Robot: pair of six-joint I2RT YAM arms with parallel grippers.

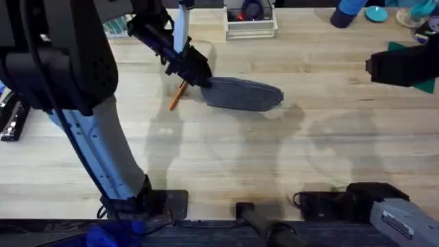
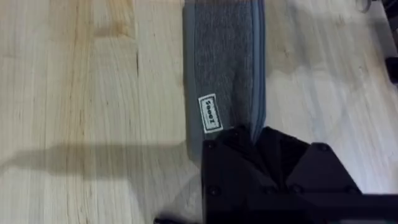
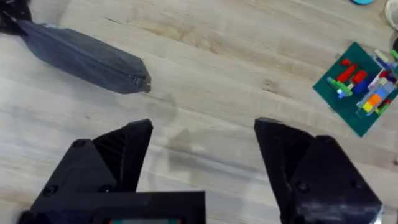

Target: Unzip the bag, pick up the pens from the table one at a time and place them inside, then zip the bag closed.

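Bag (image 1: pixel 241 94) held above mid-table (image 1: pixel 226 158), zipper apparently shut. Left gripper (image 1: pixel 194 68) at bag's left end, holding it; jaws shut. Pen (image 1: pixel 178 95) just left of bag. Right gripper (image 3: pixel 202 149) wide, empty, well right of bag.

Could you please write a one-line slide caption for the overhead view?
Left gripper at one end of the bag, an orange pen beside it on the table.
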